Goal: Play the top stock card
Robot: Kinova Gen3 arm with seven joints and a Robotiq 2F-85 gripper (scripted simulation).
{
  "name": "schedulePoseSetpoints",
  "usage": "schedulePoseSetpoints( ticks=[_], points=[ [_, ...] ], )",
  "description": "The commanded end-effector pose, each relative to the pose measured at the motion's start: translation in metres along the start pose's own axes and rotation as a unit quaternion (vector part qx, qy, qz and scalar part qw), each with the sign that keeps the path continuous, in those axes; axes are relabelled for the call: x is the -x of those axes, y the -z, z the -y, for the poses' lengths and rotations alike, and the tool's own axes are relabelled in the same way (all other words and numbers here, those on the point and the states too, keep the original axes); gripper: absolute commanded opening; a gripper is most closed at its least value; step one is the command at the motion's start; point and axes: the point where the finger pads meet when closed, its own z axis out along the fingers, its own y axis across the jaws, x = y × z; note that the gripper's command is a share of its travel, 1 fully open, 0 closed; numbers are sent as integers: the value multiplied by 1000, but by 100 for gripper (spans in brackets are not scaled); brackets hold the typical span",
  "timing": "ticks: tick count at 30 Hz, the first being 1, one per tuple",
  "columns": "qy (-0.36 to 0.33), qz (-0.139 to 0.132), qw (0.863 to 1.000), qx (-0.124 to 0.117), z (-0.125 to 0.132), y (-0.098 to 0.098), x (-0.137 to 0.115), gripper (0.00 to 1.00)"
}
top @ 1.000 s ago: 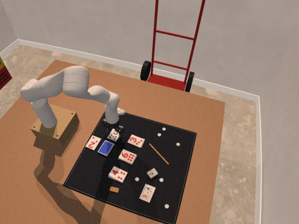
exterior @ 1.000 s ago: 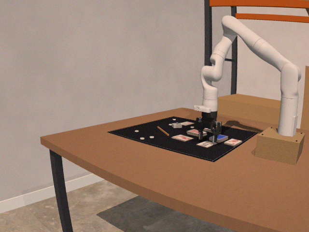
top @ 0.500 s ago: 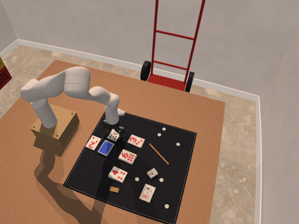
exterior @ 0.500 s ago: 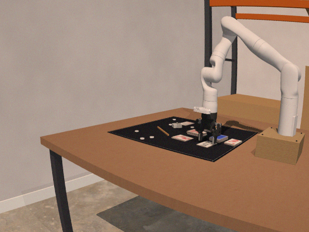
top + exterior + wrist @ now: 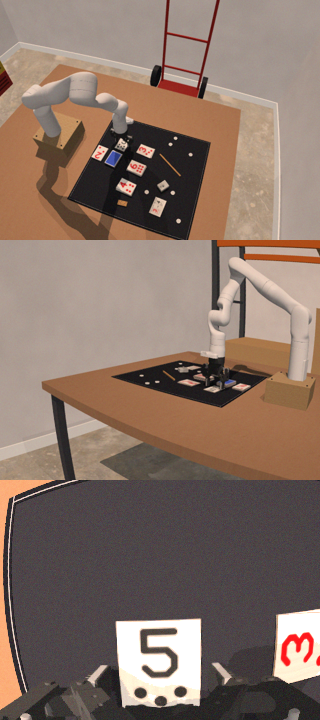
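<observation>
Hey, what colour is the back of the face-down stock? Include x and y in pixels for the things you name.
The stock (image 5: pixel 113 158) (image 5: pixel 230 382) is blue with a pale border, clearest from the top view.

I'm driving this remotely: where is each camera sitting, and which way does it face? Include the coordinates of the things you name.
Top: high over the table's side, looking steeply down at the black mat (image 5: pixel 155 224) (image 5: pixel 165 392); shows the whole white arm (image 5: pixel 84 87) (image 5: pixel 273 291) and, partly hidden, the open black gripper (image 5: pixel 122 139) (image 5: pixel 214 385) (image 5: pixel 159 677).
Exterior: beside the table, a little above its top, looking across it; shows arm and gripper from the side.
Wrist: on the arm's end, looking past both fingertips at the white card with a black 5 (image 5: pixel 121 145) (image 5: pixel 210 389) (image 5: pixel 160 652).
Shared: top and exterior both show the blue-backed stock (image 5: pixel 113 158) (image 5: pixel 230 382).
</observation>
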Motion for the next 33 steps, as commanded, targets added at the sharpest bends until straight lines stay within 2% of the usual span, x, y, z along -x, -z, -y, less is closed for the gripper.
schedulePoseSetpoints(
  ticks=[1,33],
  points=[
    [0,0,1000,1,-1,1,0,85],
    [0,0,1000,1,0,-2,0,85]
  ],
)
